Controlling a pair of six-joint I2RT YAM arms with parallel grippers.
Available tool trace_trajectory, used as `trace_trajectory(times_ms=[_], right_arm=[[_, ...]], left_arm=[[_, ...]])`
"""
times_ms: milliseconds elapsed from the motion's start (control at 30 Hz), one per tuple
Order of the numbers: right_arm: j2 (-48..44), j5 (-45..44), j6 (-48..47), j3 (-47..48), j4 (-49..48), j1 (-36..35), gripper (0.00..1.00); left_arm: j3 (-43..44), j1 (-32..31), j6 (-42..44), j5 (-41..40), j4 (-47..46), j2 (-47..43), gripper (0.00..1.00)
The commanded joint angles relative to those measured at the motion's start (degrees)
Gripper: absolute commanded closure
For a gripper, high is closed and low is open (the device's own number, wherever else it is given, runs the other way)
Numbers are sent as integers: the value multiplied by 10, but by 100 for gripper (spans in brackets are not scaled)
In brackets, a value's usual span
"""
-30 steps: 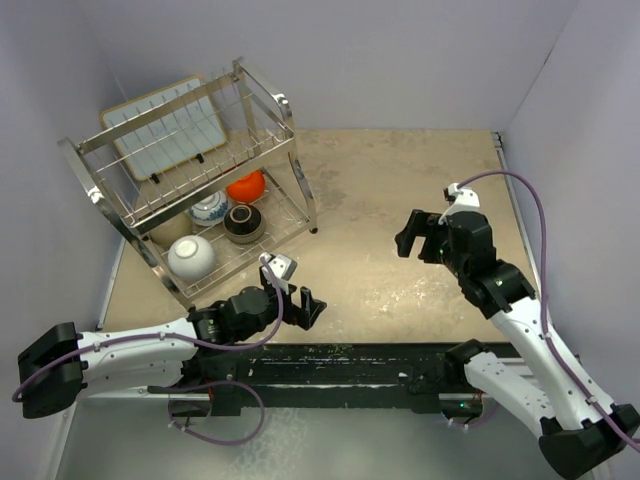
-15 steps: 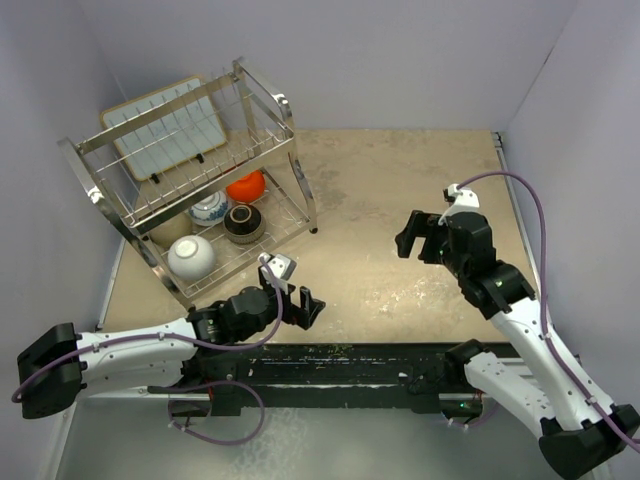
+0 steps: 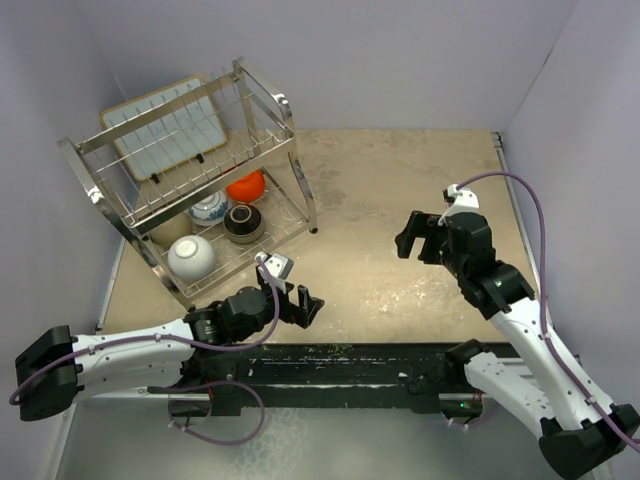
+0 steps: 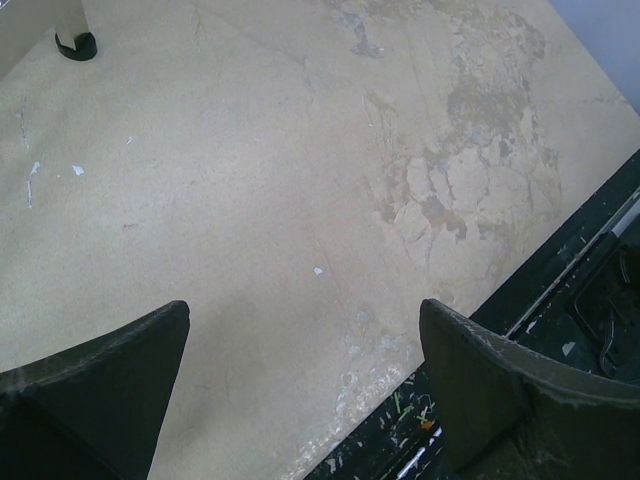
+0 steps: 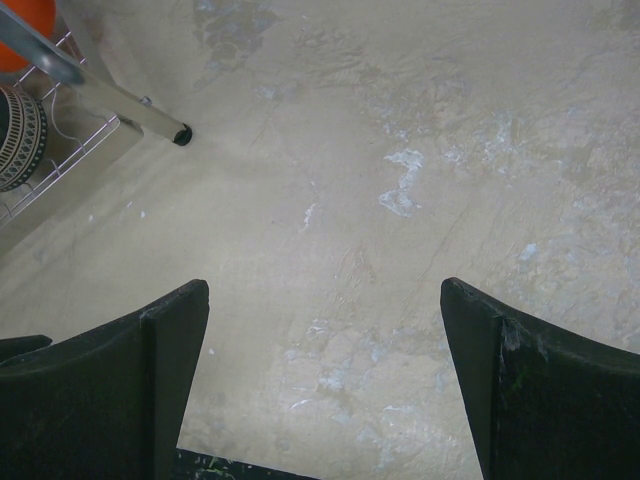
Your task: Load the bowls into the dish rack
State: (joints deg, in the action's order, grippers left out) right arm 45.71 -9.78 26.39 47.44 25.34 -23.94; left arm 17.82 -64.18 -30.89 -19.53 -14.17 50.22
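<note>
The dish rack stands at the back left, a pale tray in its upper tier. Its lower tier holds bowls: white, blue-and-white, orange-red and dark brown. My left gripper hovers open and empty over the table by the rack's near right corner; in its wrist view the gripper frames bare tabletop. My right gripper is open and empty over the table's right half. The right wrist view shows that gripper, the orange-red bowl and the dark bowl.
A rack leg with a black foot stands on the beige table; the same kind of foot shows in the left wrist view. The black base rail runs along the near edge. Grey walls close in on three sides.
My left arm has drawn back very slightly to the left, still open. The right arm and the bowls have not moved.
</note>
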Motion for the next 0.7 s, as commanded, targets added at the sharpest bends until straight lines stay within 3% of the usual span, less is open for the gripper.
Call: trace_trajectory(times_ms=[0,667], right_arm=[[-5,-10,-9,-1,-21,2,1],[-2,-12,-13,-1,-22,2,1]], left_arm=[[10,-2,-6,-8,-10,-9,1],[6,-2,-7,-14,-8,-13,1]])
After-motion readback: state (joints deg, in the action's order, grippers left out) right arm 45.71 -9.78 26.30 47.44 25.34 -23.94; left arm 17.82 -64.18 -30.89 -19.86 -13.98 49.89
